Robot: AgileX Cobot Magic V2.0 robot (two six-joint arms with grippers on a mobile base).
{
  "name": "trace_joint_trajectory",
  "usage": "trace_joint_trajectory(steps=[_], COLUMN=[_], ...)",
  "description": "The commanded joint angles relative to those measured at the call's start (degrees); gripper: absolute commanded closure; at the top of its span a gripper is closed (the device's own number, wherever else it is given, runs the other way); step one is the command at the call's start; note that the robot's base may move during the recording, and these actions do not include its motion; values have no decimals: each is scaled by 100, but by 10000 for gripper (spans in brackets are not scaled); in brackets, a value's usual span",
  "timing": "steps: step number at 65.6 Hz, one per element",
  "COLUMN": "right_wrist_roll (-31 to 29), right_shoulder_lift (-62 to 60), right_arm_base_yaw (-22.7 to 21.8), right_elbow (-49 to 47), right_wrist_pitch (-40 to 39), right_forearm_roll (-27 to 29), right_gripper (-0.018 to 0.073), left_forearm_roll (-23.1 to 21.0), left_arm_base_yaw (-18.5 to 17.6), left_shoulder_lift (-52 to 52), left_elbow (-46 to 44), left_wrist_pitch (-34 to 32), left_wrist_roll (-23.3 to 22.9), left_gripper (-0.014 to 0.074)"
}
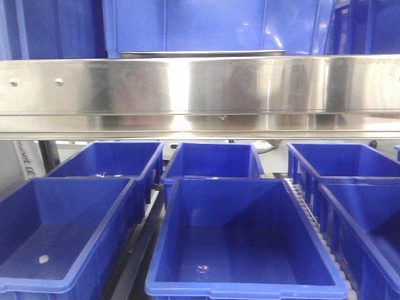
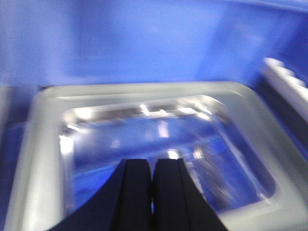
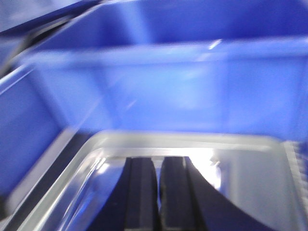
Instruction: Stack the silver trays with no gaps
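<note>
Blue bins (image 2: 144, 43) back both closed grippers (image 2: 152, 192) (image 3: 158, 192) above silver trays (image 2: 43, 144).

Sharp, bright front view with glare on the steel rail (image 1: 200, 87); both wrist views motion-blurred.

Industrial sorting line; rows of blue bins (image 1: 244, 244); steel rail (image 1: 200, 87); roller conveyor (image 1: 306, 200)

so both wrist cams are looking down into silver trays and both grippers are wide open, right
Not quite. Both wrist views do look down into a silver tray, but the grippers are not wide open. The left gripper has its fingers pressed together in the left wrist view, and the right gripper shows only a thin gap in the right wrist view.
</note>
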Motion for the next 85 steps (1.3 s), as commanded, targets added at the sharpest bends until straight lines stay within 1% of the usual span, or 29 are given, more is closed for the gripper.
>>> trace_joint_trajectory(steps=[1, 10, 15, 21, 25, 29, 37, 45, 48, 53, 61, 69, 85], right_wrist_roll=[-74, -212, -254, -254, -254, -265, -265, -265, -265, -265, -265, -265, -265], right_shoulder_lift=[-429, -979, -1253, -1618, -1819, -2007, -2445, -2913, -3111, -3385, -3752, -4068, -4247], right_arm_base_yaw=[-3, -3, -3, -3, -3, -3, -3, -3, -3, -3, -3, -3, -3], right_elbow=[519, 1451, 1899, 2321, 2474, 2622, 2893, 3082, 3176, 3337, 3604, 3806, 3846], right_wrist_pitch=[-744, -1743, -2090, -2183, -2183, -2220, -2284, -2260, -2260, -2260, -2282, -2307, -2287], right_forearm_roll=[-122, -144, -144, -144, -144, -199, -488, -497, -497, -497, -497, -497, -497], right_gripper=[577, 577, 577, 577, 577, 577, 577, 577, 577, 577, 577, 577, 577], left_forearm_roll=[26, -99, -99, -99, -99, -81, -60, -60, 20, 184, 285, 286, 286], left_arm_base_yaw=[-88, -96, -96, -96, -96, -96, -96, -96, -96, -96, -85, -85, -85], left_shoulder_lift=[-353, -940, -1371, -1977, -2356, -2739, -3575, -4457, -4772, -5270, -5922, -6275, -6387], left_elbow=[556, 1576, 2119, 2802, 3156, 3506, 4130, 4639, 4778, 4871, 4881, 4881, 4881], left_wrist_pitch=[-733, -1654, -2088, -2558, -2690, -2674, -2662, -2595, -2558, -2251, -1645, -1379, -1373], left_wrist_roll=[-36, -36, -36, -36, -36, -36, -36, -36, -36, -36, -36, -36, -36], left_gripper=[604, 604, 604, 604, 604, 604, 604, 604, 604, 604, 604, 604, 604])
